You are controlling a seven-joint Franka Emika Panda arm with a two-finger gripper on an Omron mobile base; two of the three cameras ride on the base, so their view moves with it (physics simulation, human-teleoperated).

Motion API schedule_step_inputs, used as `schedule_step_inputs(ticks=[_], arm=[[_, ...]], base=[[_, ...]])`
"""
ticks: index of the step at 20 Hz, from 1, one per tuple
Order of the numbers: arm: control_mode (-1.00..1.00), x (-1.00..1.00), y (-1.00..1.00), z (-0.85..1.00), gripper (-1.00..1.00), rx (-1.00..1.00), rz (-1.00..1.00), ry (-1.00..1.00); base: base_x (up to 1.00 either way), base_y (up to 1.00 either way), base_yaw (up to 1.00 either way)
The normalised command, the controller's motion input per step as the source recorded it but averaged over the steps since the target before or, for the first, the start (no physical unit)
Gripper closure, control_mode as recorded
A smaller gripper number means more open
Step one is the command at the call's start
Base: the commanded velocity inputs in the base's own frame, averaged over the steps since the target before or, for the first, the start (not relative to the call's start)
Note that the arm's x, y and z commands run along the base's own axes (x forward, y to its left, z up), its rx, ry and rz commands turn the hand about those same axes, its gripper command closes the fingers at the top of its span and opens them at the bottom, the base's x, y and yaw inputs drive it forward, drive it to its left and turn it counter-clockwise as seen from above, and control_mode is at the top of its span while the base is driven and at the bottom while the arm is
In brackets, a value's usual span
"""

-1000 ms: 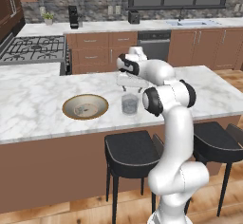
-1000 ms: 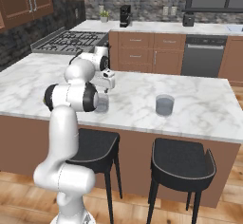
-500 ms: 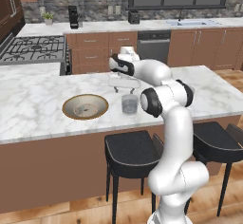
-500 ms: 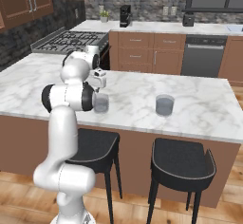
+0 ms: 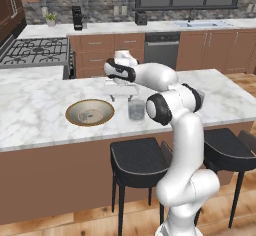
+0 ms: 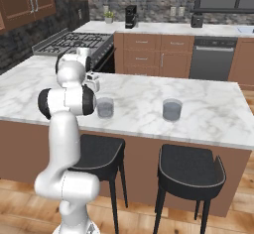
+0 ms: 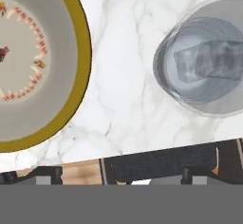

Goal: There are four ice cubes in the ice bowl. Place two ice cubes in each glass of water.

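On the left of the marble counter (image 5: 40, 115) sits the ice bowl (image 5: 90, 112), wide and shallow with a golden-brown rim; its patterned grey floor looks bare in the hand view, with no cube to be made out there. Just right of it the gripper (image 5: 121, 96) hangs over the counter between bowl and near glass of water (image 5: 136, 109), its jaws spread wide and holding nothing. That glass, seen from above, carries what look like two pale ice cubes (image 7: 209, 59) lying side by side in the water. Well apart to the right stands the second glass of water (image 6: 172, 110); whether it holds ice cannot be told.

Any cube would likely be light, hard and slick, so it is best pinched across two flat opposite faces, squarely and gently. The tumblers look fragile and tippable, so approaches should come from straight above.
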Motion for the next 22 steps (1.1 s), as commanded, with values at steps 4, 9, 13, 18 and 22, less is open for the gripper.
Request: schedule_step_inputs(ticks=[4,9,13,18,22], arm=[[-1.0,-0.35,0.42,-0.02,-1.0,0.0,0.06,0.0],[-1.0,-0.33,0.06,-0.01,-1.0,0.0,-0.1,0.0],[-1.0,-0.44,0.0,-0.06,-1.0,0.02,-0.3,0.0],[-1.0,-0.37,0.0,-0.13,-1.0,0.08,-0.37,-0.07],[-1.0,-0.34,0.0,-0.22,-1.0,0.01,-0.29,-0.2]], base=[[0.0,0.0,0.0],[0.0,0.0,0.0],[0.0,0.0,0.0],[0.0,0.0,0.0],[0.0,0.0,0.0]])
